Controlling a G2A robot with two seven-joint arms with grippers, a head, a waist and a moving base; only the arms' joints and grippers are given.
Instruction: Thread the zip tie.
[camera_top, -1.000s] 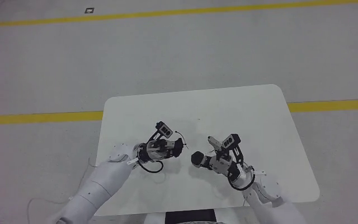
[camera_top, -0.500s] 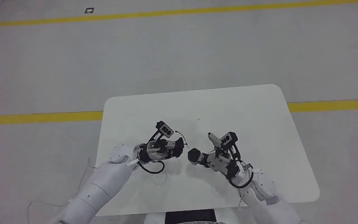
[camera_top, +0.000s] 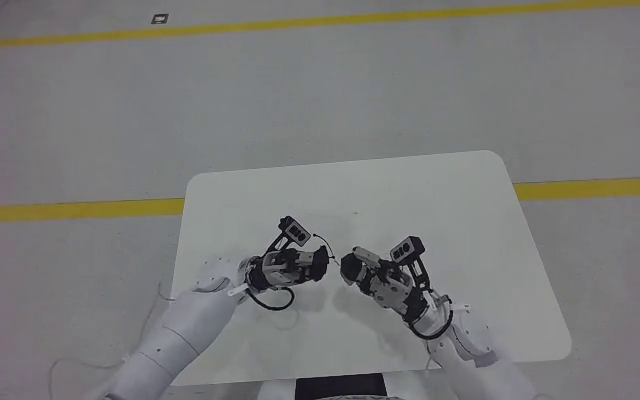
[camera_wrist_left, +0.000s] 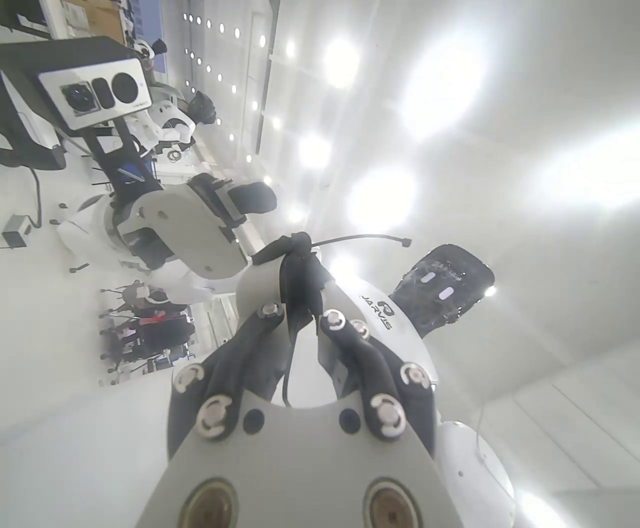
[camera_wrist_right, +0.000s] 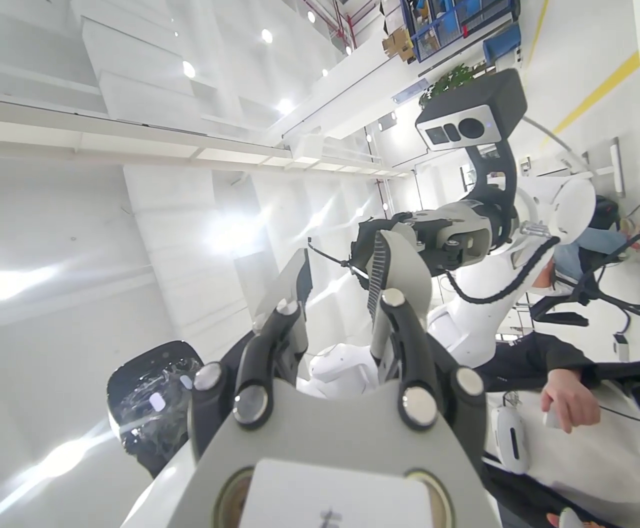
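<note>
Left gripper (camera_wrist_left: 295, 256) clamped shut on the black zip tie (camera_wrist_left: 350, 238), holding it up over the table (camera_top: 450, 190), middle area toward the robot-side edge. Tie's free end sticks out toward the right gripper (camera_wrist_right: 345, 280). Right jaws spread open, empty, just beside that end. Contact: can't tell.

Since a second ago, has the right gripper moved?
Yes. The right gripper has edged toward the far edge of the table, closer to the unmoved left gripper holding the zip tie.
</note>
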